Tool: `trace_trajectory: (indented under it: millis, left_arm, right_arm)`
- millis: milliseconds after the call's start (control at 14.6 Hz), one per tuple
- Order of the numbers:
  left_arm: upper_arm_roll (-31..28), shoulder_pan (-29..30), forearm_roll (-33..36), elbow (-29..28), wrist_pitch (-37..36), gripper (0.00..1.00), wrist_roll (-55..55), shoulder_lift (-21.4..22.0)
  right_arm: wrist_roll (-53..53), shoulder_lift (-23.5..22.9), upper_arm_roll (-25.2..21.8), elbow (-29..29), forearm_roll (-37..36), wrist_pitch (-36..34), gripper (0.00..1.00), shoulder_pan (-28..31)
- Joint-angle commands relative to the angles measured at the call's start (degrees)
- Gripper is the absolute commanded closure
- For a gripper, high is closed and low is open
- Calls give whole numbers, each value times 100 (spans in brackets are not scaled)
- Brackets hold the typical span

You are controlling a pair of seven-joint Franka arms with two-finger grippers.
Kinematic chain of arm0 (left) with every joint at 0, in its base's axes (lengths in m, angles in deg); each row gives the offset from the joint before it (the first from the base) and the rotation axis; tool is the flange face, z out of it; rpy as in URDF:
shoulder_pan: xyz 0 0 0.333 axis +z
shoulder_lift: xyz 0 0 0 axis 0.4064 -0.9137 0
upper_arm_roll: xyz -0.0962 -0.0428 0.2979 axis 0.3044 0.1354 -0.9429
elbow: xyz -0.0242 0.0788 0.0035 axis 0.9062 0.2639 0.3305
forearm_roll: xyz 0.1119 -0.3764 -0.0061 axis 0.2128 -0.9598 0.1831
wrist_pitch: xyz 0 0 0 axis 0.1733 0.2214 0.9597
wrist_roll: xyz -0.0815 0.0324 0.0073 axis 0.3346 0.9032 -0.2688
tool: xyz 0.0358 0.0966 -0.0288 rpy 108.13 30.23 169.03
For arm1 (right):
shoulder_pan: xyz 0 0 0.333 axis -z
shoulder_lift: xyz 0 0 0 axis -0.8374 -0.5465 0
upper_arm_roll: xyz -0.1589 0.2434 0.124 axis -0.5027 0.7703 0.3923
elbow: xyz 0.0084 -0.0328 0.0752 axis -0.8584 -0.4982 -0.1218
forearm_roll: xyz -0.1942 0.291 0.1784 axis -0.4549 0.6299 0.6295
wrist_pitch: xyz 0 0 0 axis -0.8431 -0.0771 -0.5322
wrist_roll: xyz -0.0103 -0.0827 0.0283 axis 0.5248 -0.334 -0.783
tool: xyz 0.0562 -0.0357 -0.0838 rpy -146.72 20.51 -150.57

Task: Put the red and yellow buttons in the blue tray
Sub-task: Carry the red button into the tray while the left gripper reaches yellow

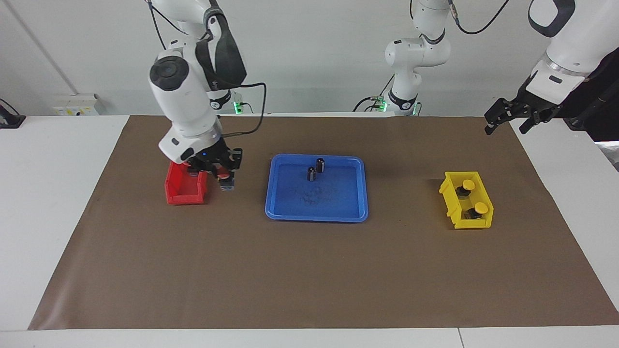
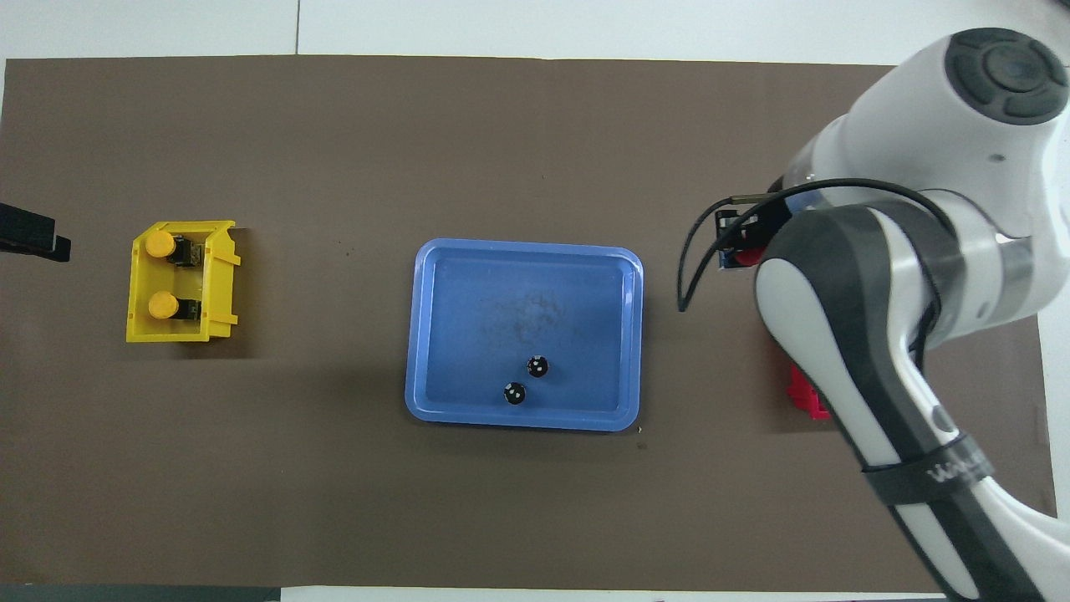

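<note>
White table point(image 1: 58, 203), most of it covered by a brown paper sheet point(image 1: 309, 270) with a few creases. Plain pale wall point(image 1: 314, 53) at the robots' end; a socket box point(image 1: 75, 104) sits low on it past the right arm's end.

Nearest the robots: right arm, bent over the table, its gripper point(image 1: 223, 178) raised over the bare sheet between the red bin point(image 1: 186, 186) and the blue tray point(image 1: 316, 194). Fingers clamped together on a red button point(image 1: 225, 177); only a sliver of red cap and a dark base show between them. From overhead the arm's bulk covers the gripper almost entirely and all but one corner of the red bin, so what else is in the bin cannot be read.

Left gripper point(image 1: 508, 117) hangs in the air over the sheet's corner at its own end, fingers spread apart, holding nothing, waiting. Overhead shows only a dark tip of it at the frame edge.

Mid-table: the blue tray, with two dark cylinders point(image 1: 315, 169) standing at its robot-side rim, scuffs on its floor.

At the left arm's end: the yellow bin point(image 1: 466, 200), with two yellow buttons point(image 2: 161, 276) lying in it, one farther from the robots than the other, caps turned toward the table's end.
</note>
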Motion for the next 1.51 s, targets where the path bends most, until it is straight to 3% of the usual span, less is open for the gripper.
trace_trajectory:
  millis: [0, 68, 205, 684, 958, 1095, 1232, 1437]
  left_arm:
    - [9, 14, 44, -118, -88, 0, 29, 96]
    - [0, 14, 44, -127, -71, 0, 29, 96]
    - [0, 14, 44, -110, -10, 0, 11, 87]
    - [9, 5, 88, -127, 8, 0, 55, 87]
    - [9, 14, 88, -189, 87, 0, 38, 104]
    - [0, 14, 88, -582, 489, 0, 37, 270]
    - [0, 31, 88, -1468, 1445, 0, 55, 569]
    - [0, 58, 106, -1928, 2177, 1, 64, 343]
  right_arm:
    - [1063, -1177, -16, 1179, 68, 74, 69, -634]
    - [1426, -1625, -16, 1584, 50, 127, 70, -854]
    - [1814, -1980, -17, 1702, 24, 757, 70, -1163]
    - [2255, -1832, -16, 806, 33, 1437, 70, -1410]
    - [2264, -1727, -16, 700, 33, 1114, 70, -1524]
    - [2264, -1709, -16, 683, 33, 1007, 70, -1524]
    - [2255, -1630, -16, 473, 33, 1015, 70, -1524]
    - [2264, -1568, -16, 261, 33, 1147, 66, -1524]
